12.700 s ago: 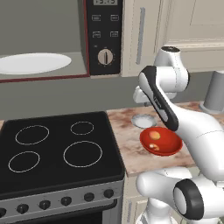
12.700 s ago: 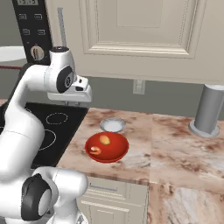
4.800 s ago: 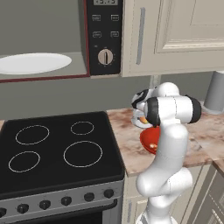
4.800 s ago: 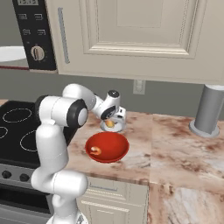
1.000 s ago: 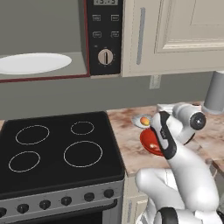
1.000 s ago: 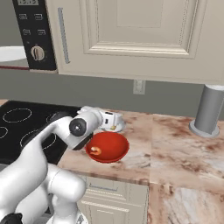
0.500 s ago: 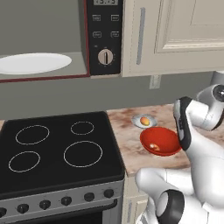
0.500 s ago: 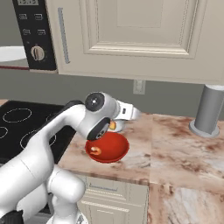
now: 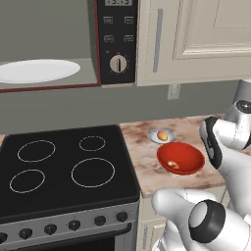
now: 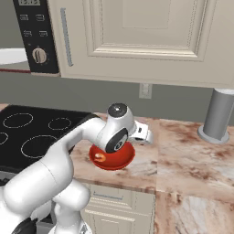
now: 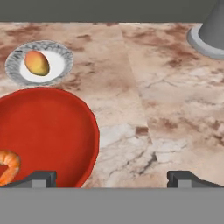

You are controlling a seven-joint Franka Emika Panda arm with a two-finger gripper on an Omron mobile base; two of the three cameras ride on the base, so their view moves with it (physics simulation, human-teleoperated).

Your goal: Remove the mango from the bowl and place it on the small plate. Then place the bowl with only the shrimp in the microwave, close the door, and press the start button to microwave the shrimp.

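arm: bent low over bowl (image 11: 48, 131) rim | gripper (image 11: 111, 178): spread wide, seemingly empty

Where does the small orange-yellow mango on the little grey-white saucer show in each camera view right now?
Left base view: orange-yellow mango right of centre, behind the glossy red bowl.
Right base view: I can't make it out.
Hand view: upper left, beyond the bowl.
Shared landmark: the red bowl.

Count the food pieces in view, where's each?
2. The mango lies on the small plate, behind the bowl on the counter. The shrimp sits inside the bowl, near its rim. Nothing else seems hidden.
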